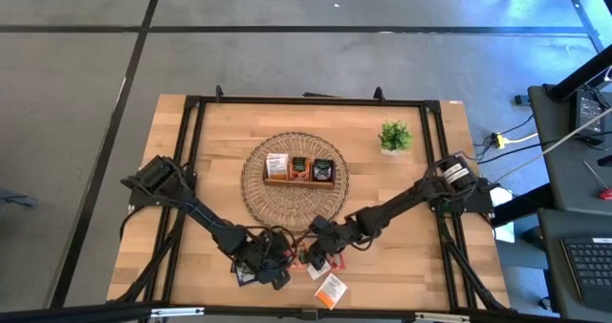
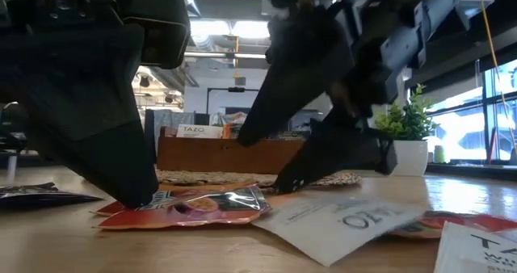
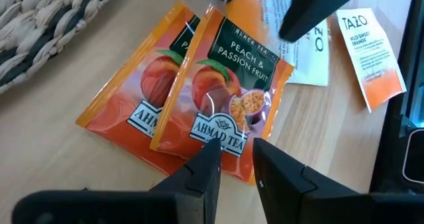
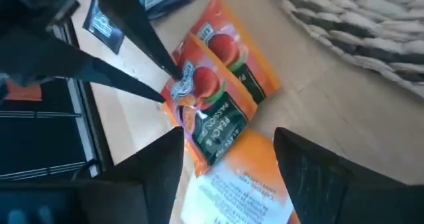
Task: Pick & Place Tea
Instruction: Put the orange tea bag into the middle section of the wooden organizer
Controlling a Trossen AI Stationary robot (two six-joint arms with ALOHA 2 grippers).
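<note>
Near edge of the table [image 1: 402,266], lower centre of the high view: loose tea sachets lie scattered, well short of the basket.

Left claw [image 3: 232,159] is set down at the lower edge of the top orange peach sachet [image 3: 232,98], fingers nearly together with a narrow gap. The sachet edge appears not yet nipped between the tips, though this is judged, not certain. A second peach sachet [image 3: 142,105] lies partly beneath the first, so the low reach seems meant to peel one off.

Right claw [image 4: 228,161] hangs spread wide above a white-and-orange sachet [image 4: 245,177], nothing held; it is probably placed for its own pick.

A white-orange sachet [image 1: 330,288] lies apart at the bottom centre.

Farther back, mid-frame: the woven basket [image 1: 263,204] carries the wooden tray [image 1: 300,180], with sachets stood upright in its compartments, presumably the destination.

Upper right: potted plant [image 1: 395,137], left alone.
</note>
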